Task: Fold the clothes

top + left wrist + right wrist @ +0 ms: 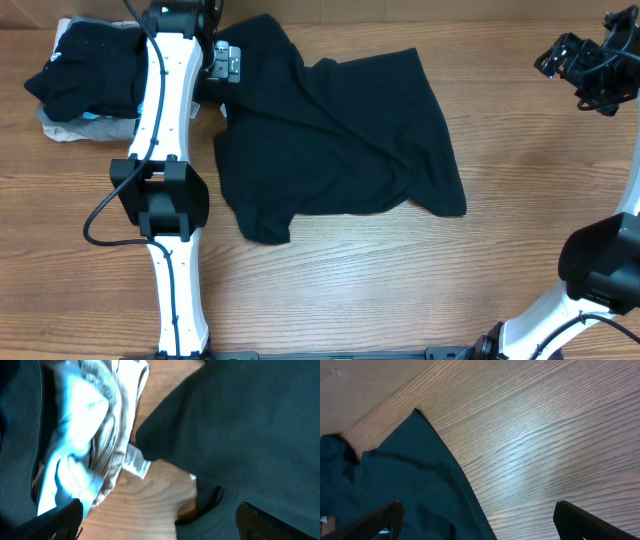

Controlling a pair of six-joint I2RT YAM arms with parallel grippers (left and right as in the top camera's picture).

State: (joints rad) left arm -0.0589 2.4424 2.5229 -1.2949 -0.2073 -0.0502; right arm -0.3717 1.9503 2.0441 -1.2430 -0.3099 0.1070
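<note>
A large black short-sleeved shirt [340, 130] lies rumpled and spread on the wooden table in the overhead view. My left gripper [225, 65] hovers at its top-left edge, near the collar, open and empty. In the left wrist view the shirt's collar [225, 435] lies between the open fingers [160, 522], and a small white tag [136, 462] shows beside it. A stack of folded black [85, 65], light-blue and beige [75, 435] garments sits at the far left. My right gripper [580, 70] is raised at the far right, open and empty; its view shows the shirt's corner [410, 485].
The left arm [165, 170] stretches from the front edge up the left side of the shirt. The right arm's base [600, 265] stands at the lower right. Bare wood [545, 435] lies right of the shirt.
</note>
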